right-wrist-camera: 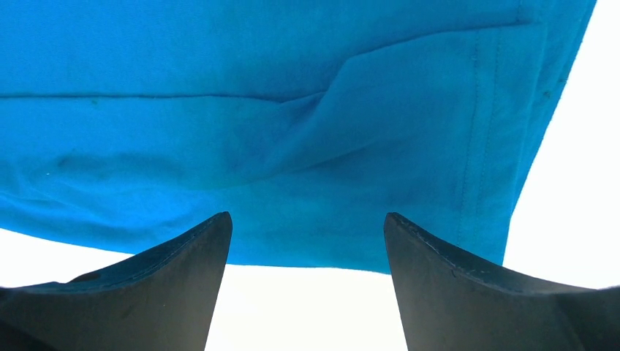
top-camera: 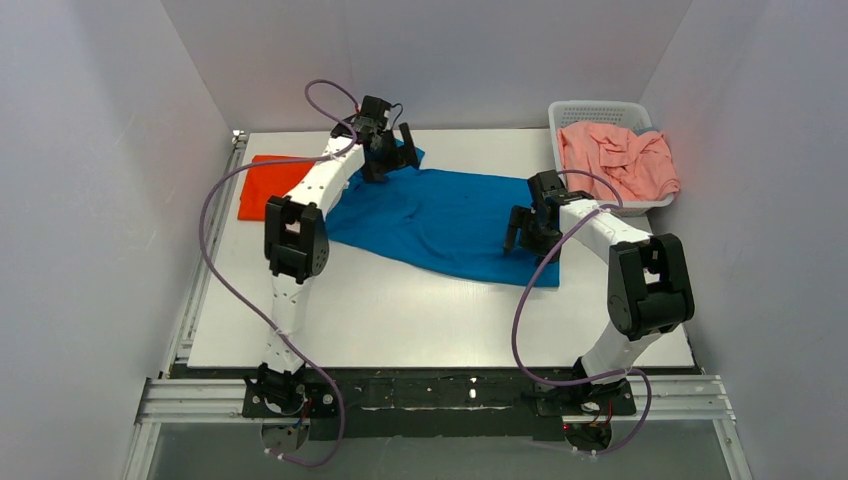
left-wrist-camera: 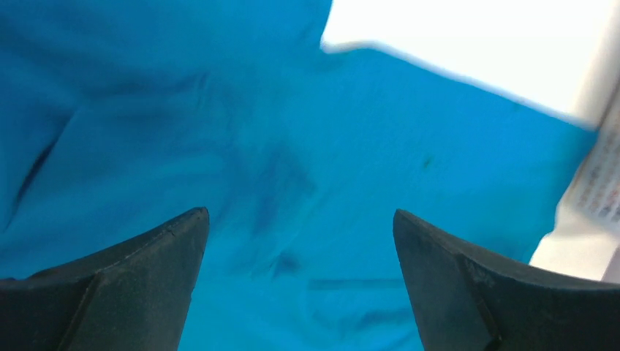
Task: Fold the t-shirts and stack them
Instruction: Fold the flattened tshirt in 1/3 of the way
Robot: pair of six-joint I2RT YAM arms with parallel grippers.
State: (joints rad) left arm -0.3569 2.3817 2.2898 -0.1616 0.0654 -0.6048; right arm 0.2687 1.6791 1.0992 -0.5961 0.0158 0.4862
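Left gripper and right gripper hover released over opposite ends of the blue t-shirt.

orange-red shirt - right part hidden behind left arm; blue shirt blurred and cut off by left wrist view's edges; pink shirt - underside sunk in basket; printed white strip unreadable

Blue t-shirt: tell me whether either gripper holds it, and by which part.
Nothing is held. The left gripper and the right gripper both stand open above the blue t-shirt, with no cloth pinched in either.
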